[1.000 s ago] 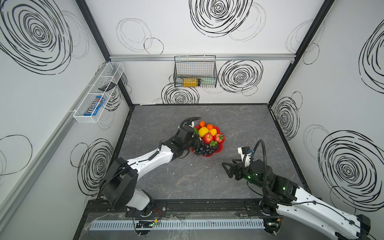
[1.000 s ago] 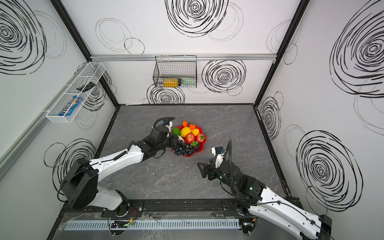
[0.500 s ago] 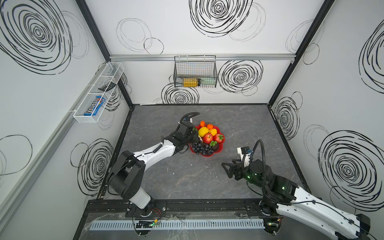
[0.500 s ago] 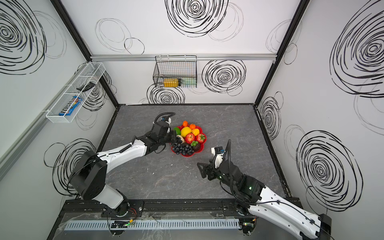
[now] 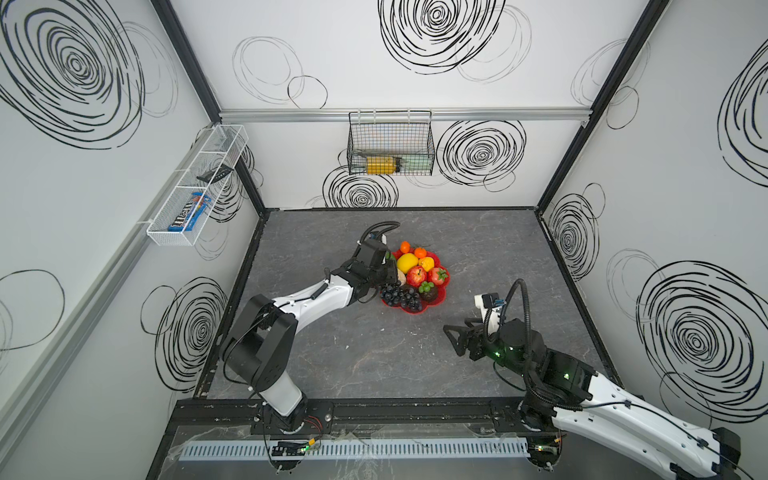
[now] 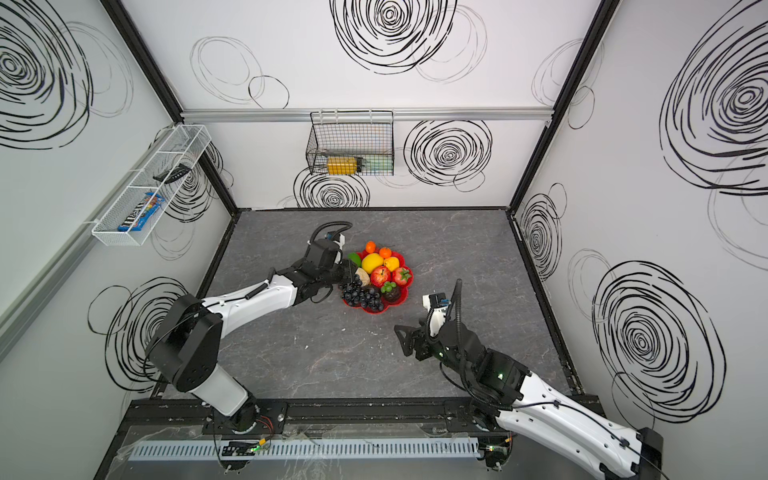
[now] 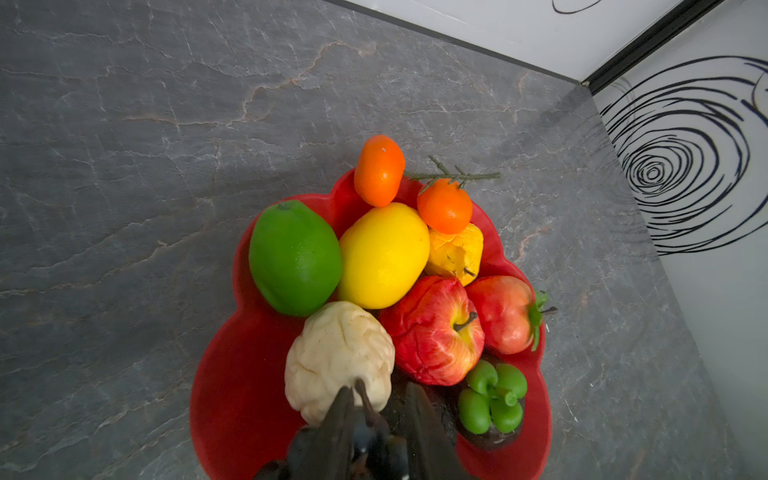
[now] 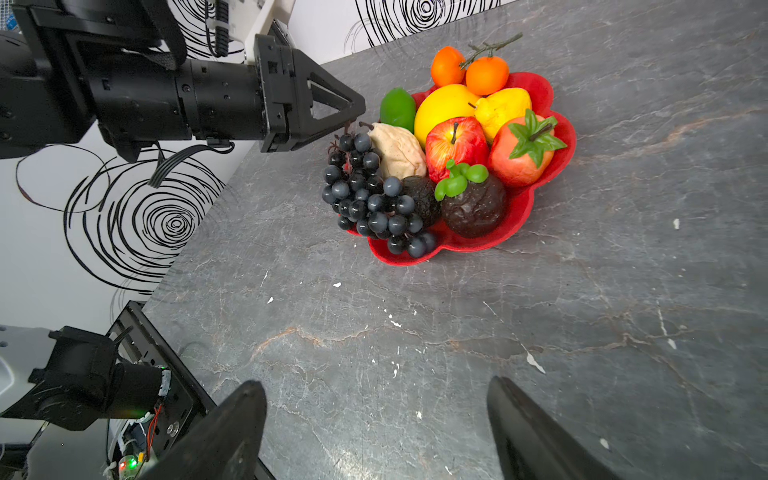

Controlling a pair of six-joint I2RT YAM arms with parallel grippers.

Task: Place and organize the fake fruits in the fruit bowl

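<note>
Jaws of the left gripper (image 7: 378, 390) stand slightly parted just above the grape bunch (image 8: 370, 195), which drapes over the rim of the fruit bowl (image 8: 540, 89). The other fake fruits (image 7: 382, 255) fill it, and the right gripper (image 8: 374, 382) gapes wide over the table (image 8: 457, 332).

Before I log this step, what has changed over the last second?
The elbow of the left arm swung inward, while the left gripper kept to the edge of the bowl and parted its jaws above the grapes. The right gripper, open, the bowl and the other fruits stayed put.
</note>
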